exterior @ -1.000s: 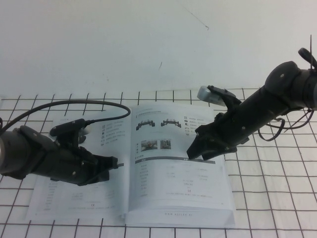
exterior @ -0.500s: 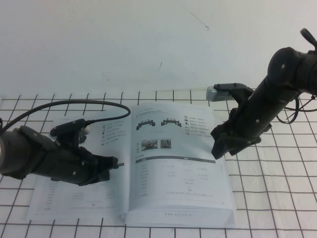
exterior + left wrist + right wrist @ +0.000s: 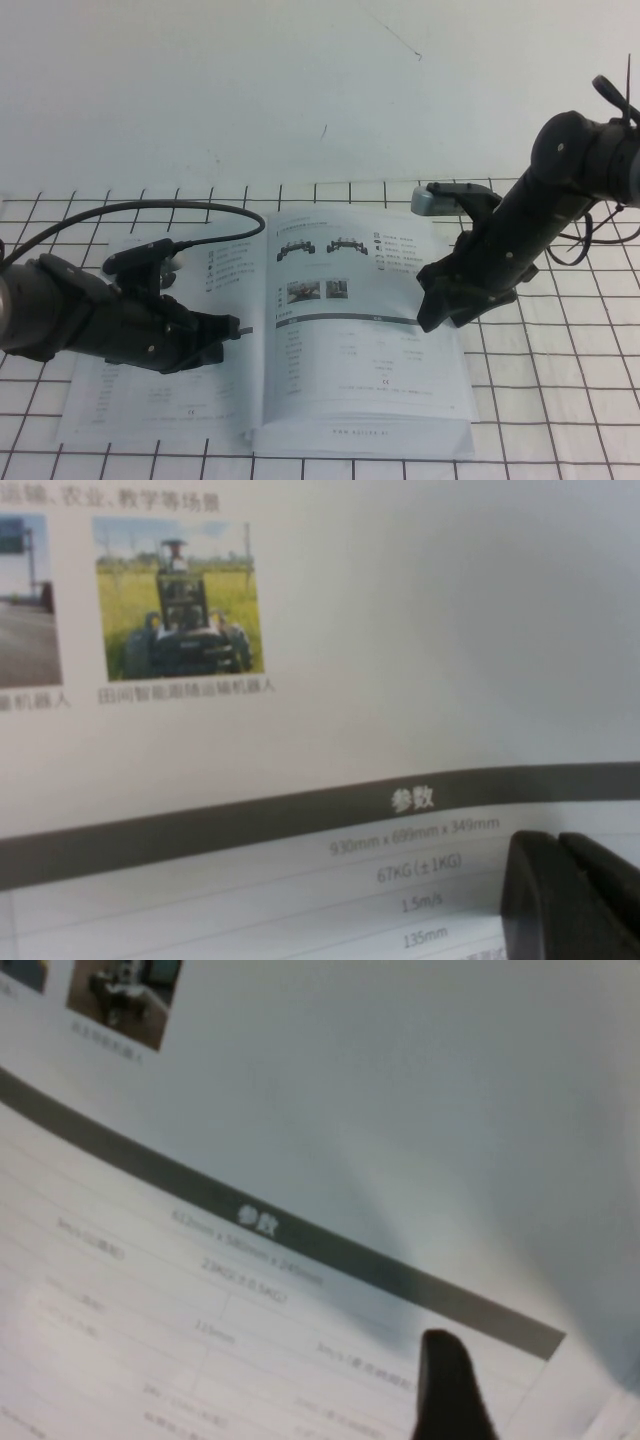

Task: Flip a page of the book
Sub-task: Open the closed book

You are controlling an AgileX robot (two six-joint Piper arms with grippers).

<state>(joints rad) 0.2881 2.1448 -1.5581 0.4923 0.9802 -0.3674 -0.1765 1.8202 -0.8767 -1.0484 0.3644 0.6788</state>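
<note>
Right now the book (image 3: pixel 300 330) is lying open and flat on the gridded table (image 3: pixel 560 400), near the middle of the scene, and the page (image 3: pixel 365 330) to be turned is its right-hand leaf, still lying down. That leaf is showing two dark robot chassis side by side at its far end, two small photos below them, then a grey-headed table of fine text.

Judging by the pose, the approach-and-catch step is in hand. The right gripper (image 3: pixel 428 322) is pointing down at the page's right edge, level with the grey band, its tip just at or above the paper; whether it is touching I cannot tell, nor whether its claw is open or closed. The left gripper (image 3: pixel 228 333) is hovering low over the left-hand leaf, claw pinched closed on nothing, its tip aimed toward the spine.

Next, the right arm is probably needing to catch only the top sheet at that free edge, lift it and sweep it leftward over the spine without dragging several sheets.
</note>
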